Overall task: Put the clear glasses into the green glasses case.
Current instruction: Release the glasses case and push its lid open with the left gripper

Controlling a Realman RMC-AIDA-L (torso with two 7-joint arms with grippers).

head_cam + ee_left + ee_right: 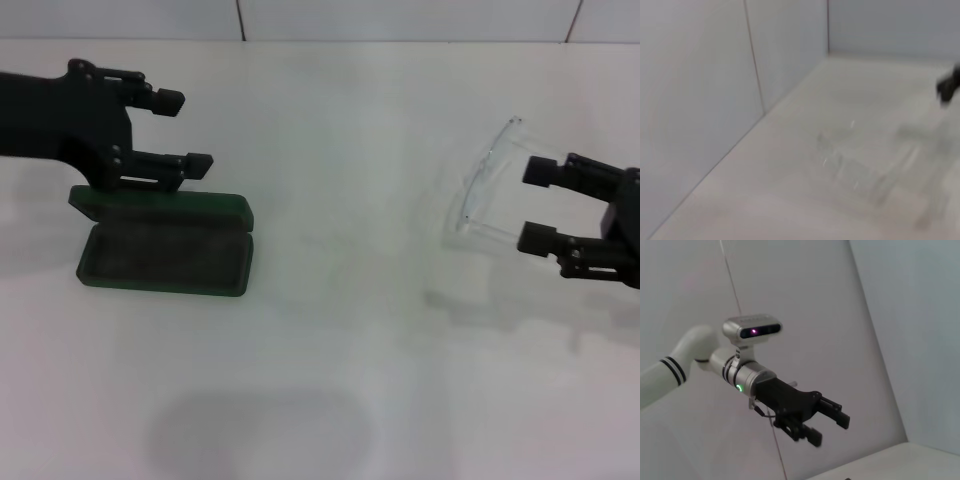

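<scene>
white arm [687, 347] | black end effector [827, 422] (green led)

Dark green glasses case [165, 244], darker lining; colourless clear glasses [488, 180]; black grippers; white table [340, 340]

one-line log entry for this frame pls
case: green glasses case open, empty | clear glasses on table, right side | left gripper open above case | right gripper open at glasses, no grasp
</scene>
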